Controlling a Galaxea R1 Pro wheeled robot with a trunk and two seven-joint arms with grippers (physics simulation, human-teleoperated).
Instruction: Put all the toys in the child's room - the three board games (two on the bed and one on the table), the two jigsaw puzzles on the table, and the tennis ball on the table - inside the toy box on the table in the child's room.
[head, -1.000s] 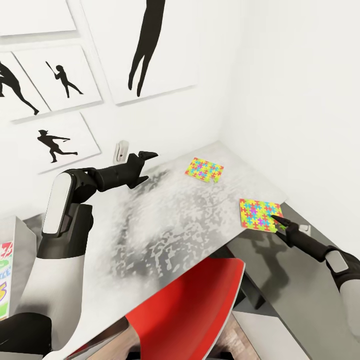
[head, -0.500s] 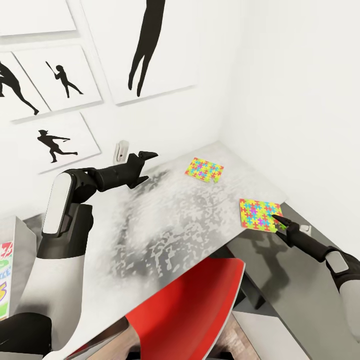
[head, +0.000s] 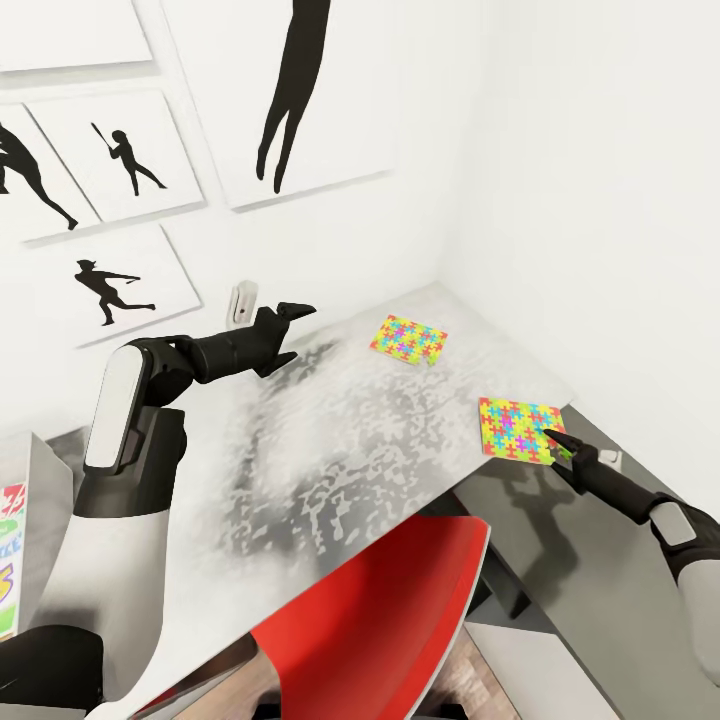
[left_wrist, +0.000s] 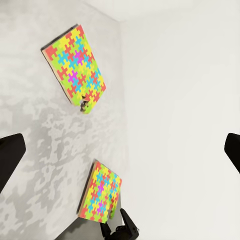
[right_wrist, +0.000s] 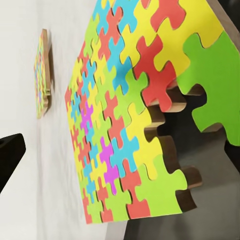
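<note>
Two jigsaw puzzles lie on the pale grey table (head: 330, 450). The far puzzle (head: 408, 339) (left_wrist: 74, 65) (right_wrist: 42, 80) sits near the back corner. The near puzzle (head: 518, 430) (left_wrist: 100, 192) (right_wrist: 130, 115) overhangs the table's right edge. My right gripper (head: 557, 443) (left_wrist: 120, 232) (right_wrist: 120, 150) is open at that puzzle's overhanging corner, one finger (right_wrist: 7, 155) above its face. My left gripper (head: 290, 312) (left_wrist: 120, 155) hangs open over the table's back, empty. At the left edge is the light grey toy box (head: 45, 540) with a printed board game (head: 10, 560) in it. The tennis ball is out of view.
A red chair (head: 380, 620) stands close against the table's front edge, below my arms. White walls close the corner behind and to the right of the puzzles. Framed silhouette pictures (head: 120, 160) hang above the table, with a small wall socket (head: 243, 302) near my left gripper.
</note>
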